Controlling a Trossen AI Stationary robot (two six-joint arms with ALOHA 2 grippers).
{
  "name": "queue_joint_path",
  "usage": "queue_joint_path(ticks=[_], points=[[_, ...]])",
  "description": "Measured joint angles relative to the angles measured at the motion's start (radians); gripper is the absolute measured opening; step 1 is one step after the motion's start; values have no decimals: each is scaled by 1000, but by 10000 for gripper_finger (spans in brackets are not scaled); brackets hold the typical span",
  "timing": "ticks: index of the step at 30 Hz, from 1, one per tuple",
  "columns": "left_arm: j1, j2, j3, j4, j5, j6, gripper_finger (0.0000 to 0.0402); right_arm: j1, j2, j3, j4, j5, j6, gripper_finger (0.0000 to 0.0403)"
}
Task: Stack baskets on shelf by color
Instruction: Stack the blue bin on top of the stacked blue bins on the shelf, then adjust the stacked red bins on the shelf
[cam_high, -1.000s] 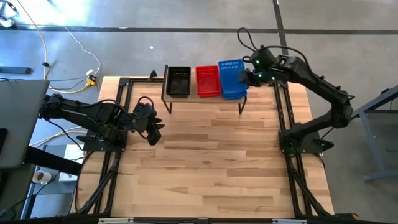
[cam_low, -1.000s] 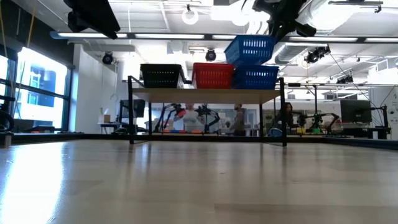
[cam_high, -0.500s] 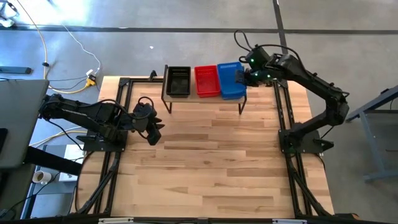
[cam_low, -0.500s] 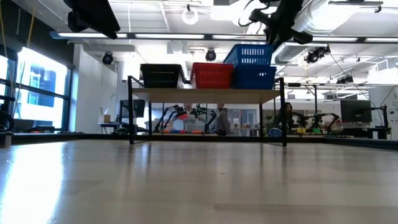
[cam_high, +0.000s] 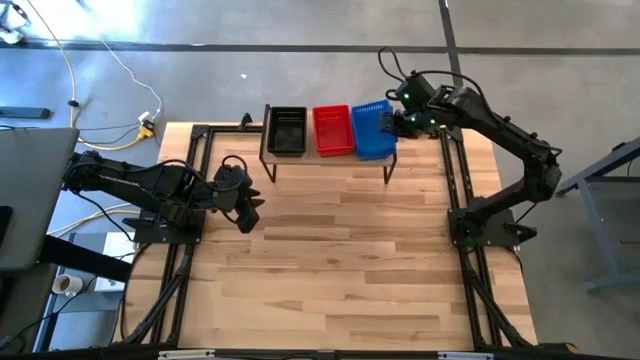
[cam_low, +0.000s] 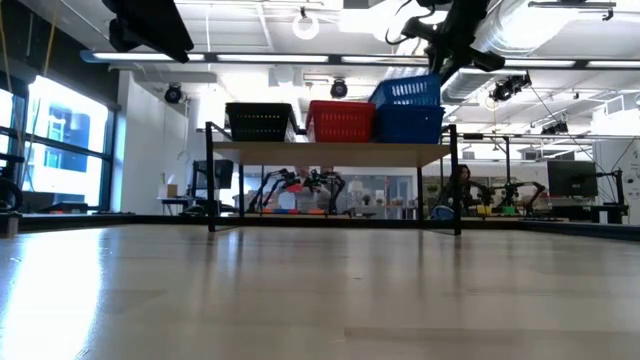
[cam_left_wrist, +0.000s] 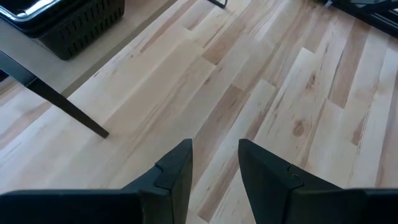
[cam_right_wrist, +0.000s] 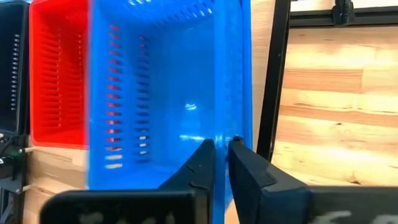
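Note:
The shelf stands at the table's far edge and carries a black basket, a red basket and, at its right end, a blue stack. The lower blue basket rests on the plank. An upper blue basket sits tilted in it. My right gripper is at this basket's right side, shut on its wall. My left gripper hovers open over bare wood at the table's left, near the shelf's left leg. My right gripper pinches the upper blue basket's right wall at its rim, one finger inside the basket and one outside. The fingers slant down from the table's far right. The basket is tilted: its left side is down in the lower blue basket, its right side raised.
Black frame rails run along both sides of the table. A wide stretch of bare wooden tabletop lies in front of the shelf. In the low view the room behind shows lamps, desks and people far off.
My right gripper has moved a little toward the table's left and down with the blue basket. The basket, which hung tilted above the lower blue one, has sunk into it and now sits lower, still tilted.

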Motion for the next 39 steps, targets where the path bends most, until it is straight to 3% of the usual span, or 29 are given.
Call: queue_joint_path(ticks=[8,14,21,26,34,39], points=[[0,0,0,0,-28,0,119,1,0,0,0,4,-30,85],[0,0,0,31,-69,0,119,3,-25,0,12,5,-82,98],[39,0,0,235,-104,84,119,82,-37,1,96,14,-208,99],[100,0,0,403,-100,181,120,141,-38,1,97,89,-289,99],[192,1,0,566,-82,243,120,179,-38,1,172,82,-543,99],[248,8,-1,610,-22,243,120,199,-33,2,305,-16,-771,99]])
